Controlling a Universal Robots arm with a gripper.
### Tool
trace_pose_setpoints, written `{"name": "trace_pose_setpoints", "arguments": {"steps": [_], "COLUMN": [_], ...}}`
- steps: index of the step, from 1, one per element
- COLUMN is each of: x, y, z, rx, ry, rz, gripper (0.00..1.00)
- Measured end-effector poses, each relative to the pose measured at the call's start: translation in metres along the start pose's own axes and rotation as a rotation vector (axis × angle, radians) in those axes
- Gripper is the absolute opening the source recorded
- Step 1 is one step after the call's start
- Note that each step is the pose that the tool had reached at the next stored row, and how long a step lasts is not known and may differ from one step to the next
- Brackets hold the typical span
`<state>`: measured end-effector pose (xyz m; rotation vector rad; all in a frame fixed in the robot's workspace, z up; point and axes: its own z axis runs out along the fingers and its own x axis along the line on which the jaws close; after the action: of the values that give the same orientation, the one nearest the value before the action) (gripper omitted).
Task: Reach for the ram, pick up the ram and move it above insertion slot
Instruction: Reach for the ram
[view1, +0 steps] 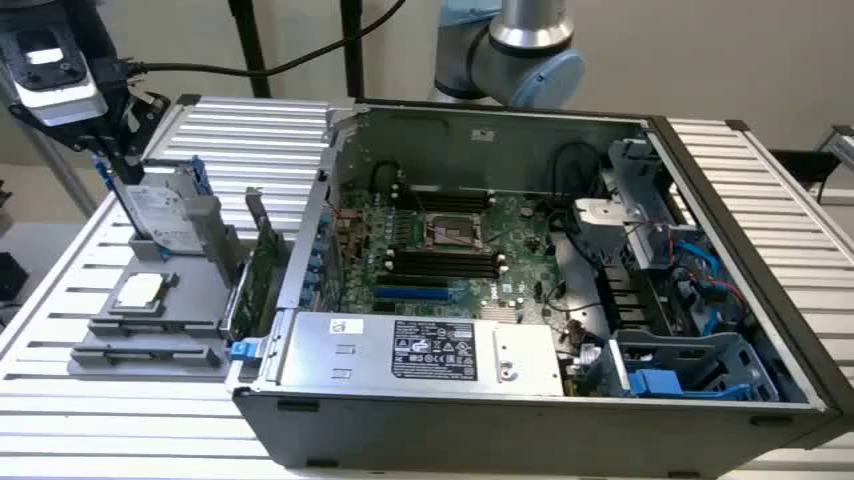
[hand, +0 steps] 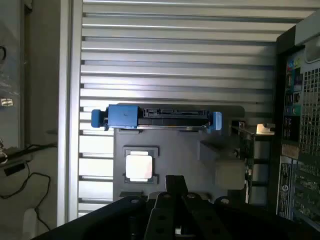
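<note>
- On the exterior view's left, the hand (view1: 130, 178) hangs closed and empty, just above the hard drive (view1: 163, 215). The drive stands at the back of the grey fixture tray (view1: 194, 300) on the slatted surface (view1: 120, 425).
- I take the ram (view1: 140, 353) to be the long dark strip in the tray's front groove, well apart from the hand. I cannot confirm its colour.
- Risk: if the hand descends with its fingers shut, I judge it would strike the ram's upper edge rather than straddle it.
- Risk: the green expansion card (view1: 263, 265) stands upright beside the tray. I could mistake it for the ram or clip it in a sideways move.
- Risk: the memory slots (view1: 441, 264) lie deep in the case behind its side wall (view1: 324, 200). A low carry could knock the stick against that wall.
- Risk: the cable (view1: 200, 70) running to the wrist could snag on a long reach.
- In the wrist view, the hand (hand: 175, 184) has its fingers together with nothing between them. Beyond it lie the tray (hand: 200, 165), the processor (hand: 138, 166) and the hard drive (hand: 160, 117).
- The hand's own body hides the nearest tray edge, so I judge alignment over the groove hard to verify. An off-centre grip would tilt a stick this thin.
</note>
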<state>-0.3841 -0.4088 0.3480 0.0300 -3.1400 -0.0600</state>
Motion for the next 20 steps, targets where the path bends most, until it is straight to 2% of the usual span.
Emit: {"name": "trace_pose_setpoints", "arguments": {"steps": [14, 16, 20], "x": [0.0, 0.0, 0.0], "y": [-0.0004, -0.0047, -0.0216], "z": [-0.0001, 0.0, 0.0008], "rx": [0.0003, 0.0007, 0.002], "ry": [0.0002, 0.0001, 0.0002], "rz": [0.0, 0.0, 0.0], "gripper": [0.11, 0.11, 0.11]}}
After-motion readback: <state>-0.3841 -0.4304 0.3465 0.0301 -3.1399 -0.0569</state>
